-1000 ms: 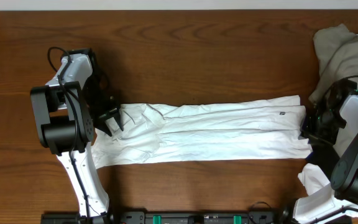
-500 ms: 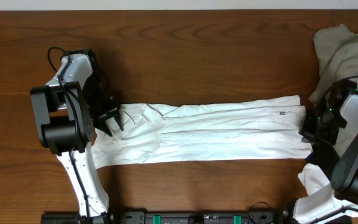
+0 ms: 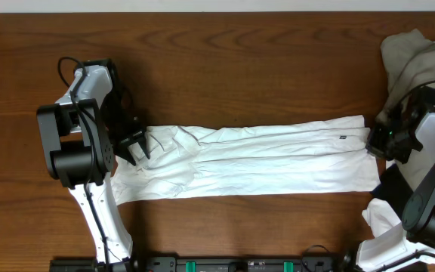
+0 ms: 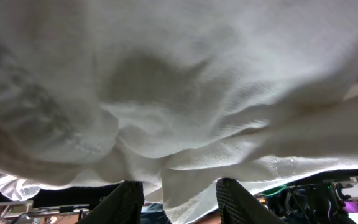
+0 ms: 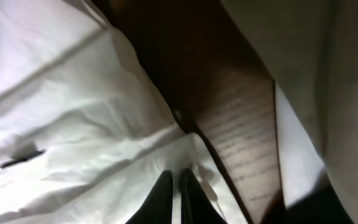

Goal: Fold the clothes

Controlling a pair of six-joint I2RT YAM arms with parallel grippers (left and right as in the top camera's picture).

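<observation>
The white T-shirt [image 3: 255, 162] lies folded into a long strip across the middle of the table, its small dark hem tag [image 3: 343, 137] near the right end. My left gripper [image 3: 136, 145] is at the bunched left end. In the left wrist view its jaws stand apart [image 4: 179, 186], with a fold of the shirt [image 4: 179, 93] hanging between them and not filling the gap. My right gripper [image 3: 377, 142] is at the right end. In the right wrist view its fingers [image 5: 179, 175] are pressed together over the corner of the shirt's hem [image 5: 73, 124], right of the tag [image 5: 20, 157].
A beige-grey garment [image 3: 418, 64] is heaped at the back right corner, close behind the right arm, and shows in the right wrist view [image 5: 328, 74]. Another white cloth [image 3: 384, 219] lies at the front right. Bare brown table [image 3: 240, 68] runs behind the shirt.
My right gripper has closed by the shirt's right edge and shifted a little toward the back of the table. The left arm and the shirt have not moved.
</observation>
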